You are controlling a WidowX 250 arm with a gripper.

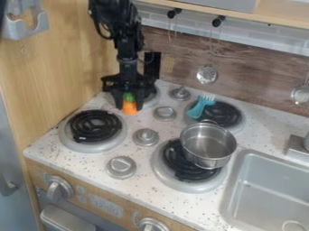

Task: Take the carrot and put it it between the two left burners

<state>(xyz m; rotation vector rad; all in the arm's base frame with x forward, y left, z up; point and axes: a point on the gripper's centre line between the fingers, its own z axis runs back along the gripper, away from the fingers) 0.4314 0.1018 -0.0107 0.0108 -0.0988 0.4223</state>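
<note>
One black robot arm (127, 49) comes in from the top edge, and its two-finger gripper (129, 103) hangs over the rear left part of the toy stove. It is grasping the toy carrot (129, 108) — the green top sits between the fingers, and the orange body points downward, roughly upright. The carrot is between the front left burner (93, 131) and the rear left burner (155, 98), nearer the rear one, which is partly hidden behind the gripper. Whether its lower end touches the countertop (45, 146), I cannot tell.

On the right side of the stove, a metal saucepan (208, 153) rests over part of the front right burner (163, 169), upright. A teal toy fork (198, 109) lies with its tines toward the backsplash, across the left edge of the rear right burner (226, 113). Four gray knobs (the nearest one (120, 167) is just beside the front left burner) stand in a slanting row between the left and right burners. The gray sink basin (265, 194) is set into the counter to the right of the saucepan. Against the wood-grain backsplash (253, 81) hang two metal utensils — one strainer-like piece (207, 74) behind the rear right burner, the other (300, 94) by the right edge.
</note>
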